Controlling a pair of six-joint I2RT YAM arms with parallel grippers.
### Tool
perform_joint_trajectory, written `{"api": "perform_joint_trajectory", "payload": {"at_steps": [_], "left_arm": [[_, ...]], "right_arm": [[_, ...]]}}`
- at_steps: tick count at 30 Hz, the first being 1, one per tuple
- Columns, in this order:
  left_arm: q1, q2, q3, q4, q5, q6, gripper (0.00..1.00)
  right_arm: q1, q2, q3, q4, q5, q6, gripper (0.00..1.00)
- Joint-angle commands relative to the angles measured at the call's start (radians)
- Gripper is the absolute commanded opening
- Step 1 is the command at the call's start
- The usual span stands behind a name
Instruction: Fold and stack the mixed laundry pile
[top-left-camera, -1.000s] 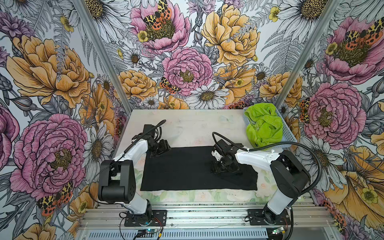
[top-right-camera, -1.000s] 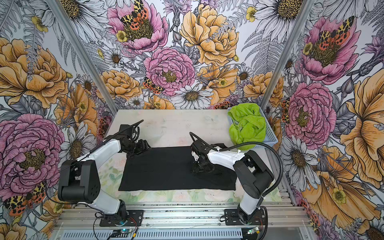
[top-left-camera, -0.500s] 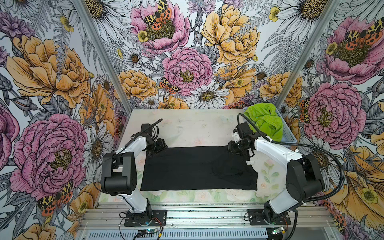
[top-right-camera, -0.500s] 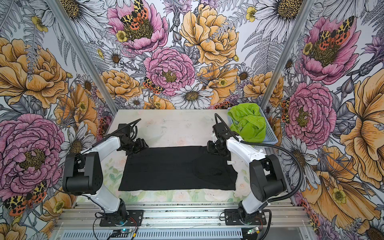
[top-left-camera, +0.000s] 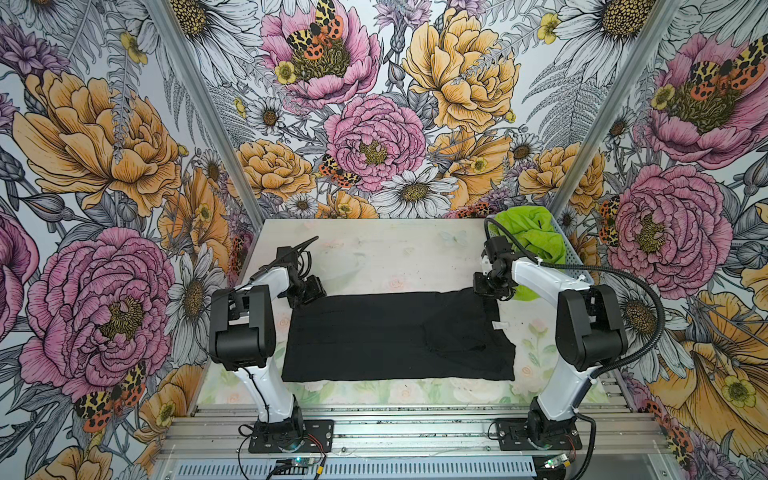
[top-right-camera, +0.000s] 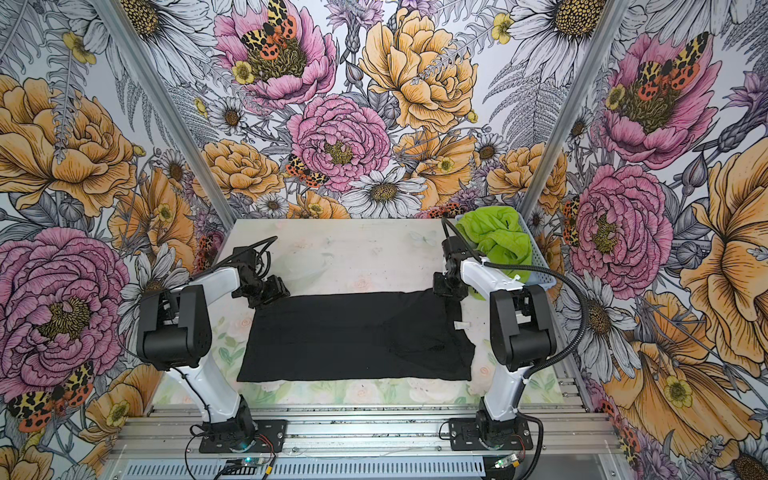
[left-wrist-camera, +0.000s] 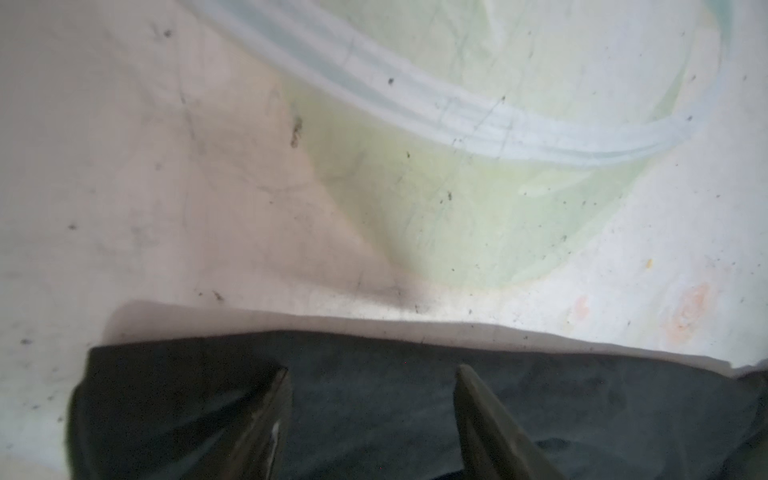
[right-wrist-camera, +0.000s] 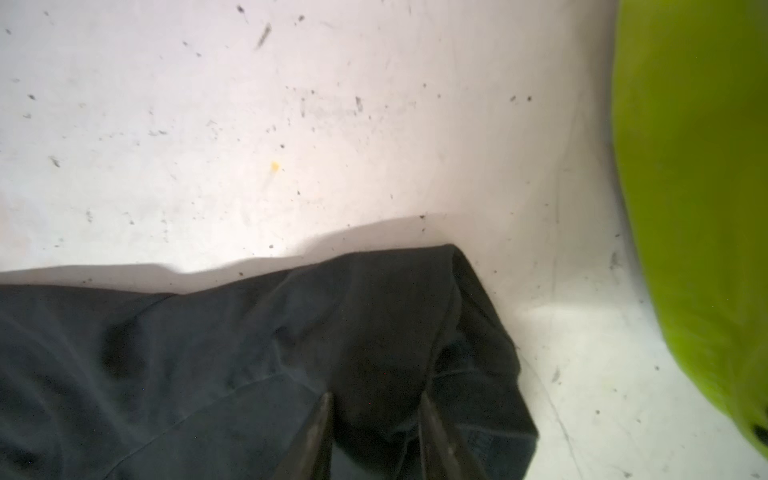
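1. status. the plain black cotton t-shirt (top-left-camera: 395, 332) lies spread as a wide, flat rectangle on the pale floral-printed desk (top-left-camera: 395, 249). its small white neck label (top-left-camera: 498, 325) pokes out at the right side. the crumpled lime-green fabric shorts (top-left-camera: 536, 237) sit just beyond the shirt's far right corner, in the light-blue perforated plastic basket (top-left-camera: 575, 262), and partly spill over its wall.

2. claws. the left claw (top-left-camera: 309, 291) is at the shirt's far left corner. its jaws are wide, its fingers (left-wrist-camera: 270, 415) straddle the cloth, and nothing is pinched. the right claw (top-left-camera: 490, 286) is at the far right corner, its jaws narrow around a raised hump of cloth between the fingers (right-wrist-camera: 316, 436). whether that hump is firmly clamped cannot be told.

3. hazards. the step appears to be taking both far corners for a fold toward the near edge.
- if only one corner is gripped, the lift would skew the fold.
- the cloth looks layered at the right corner, so a shallow pinch may take the top layer only and leave the rest dragging.
- the right arm works close to the shorts, and a snag could pull them onto the shirt.

4. clearance. open desk lies beyond the shirt's far edge. only narrow strips remain along its near edge and left side. the basket crowds its right side.
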Motion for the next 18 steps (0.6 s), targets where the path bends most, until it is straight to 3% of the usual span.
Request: {"api": "perform_joint_trajectory", "payload": {"at_steps": [1,10,18], "left_arm": [[0.015,0.053,0.001,0.024,-0.037,0.019,0.61],[0.034,0.094,-0.005,-0.001,-0.062,0.013,0.55],[0.058,0.108,-0.014,-0.015,-0.071,0.015,0.52]], "right_arm": [[-0.002,0.014,0.016,-0.002,0.066,-0.028,0.32],[-0.049,0.028,-0.017,0.044,0.124,-0.029,0.05],[-0.06,0.034,-0.005,0.044,0.102,-0.019,0.05]]}}
